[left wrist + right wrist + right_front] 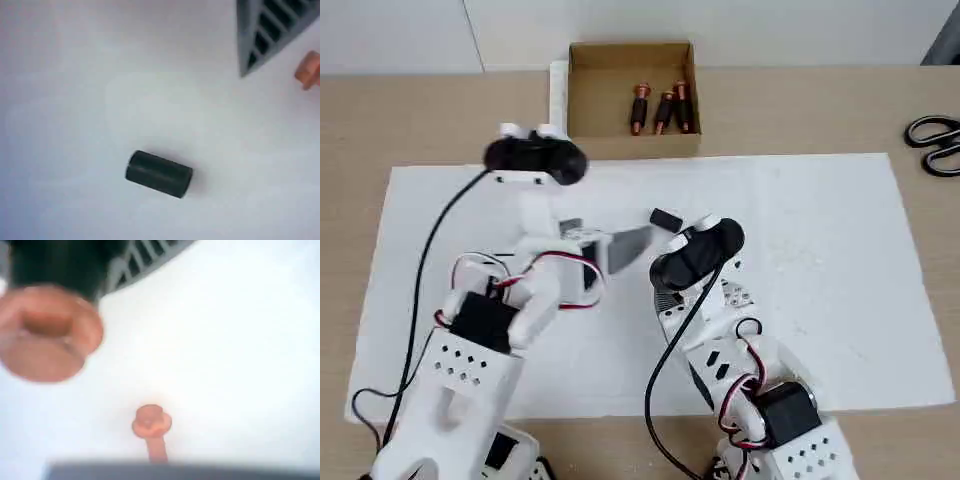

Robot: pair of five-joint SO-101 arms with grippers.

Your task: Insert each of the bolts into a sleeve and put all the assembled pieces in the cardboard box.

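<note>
Three assembled pieces (660, 108) in cardboard box (605, 90); sleeve (159, 173) on paper (820, 250).

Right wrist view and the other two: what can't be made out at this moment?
Right wrist view: near bolt blurred; what holds it is unclear.
Right wrist view: lying bolt, shank's end hidden behind a grey edge.
Left wrist view: orange piece cut off by the frame edge.
High view: scissors cut off by the frame edge.
</note>
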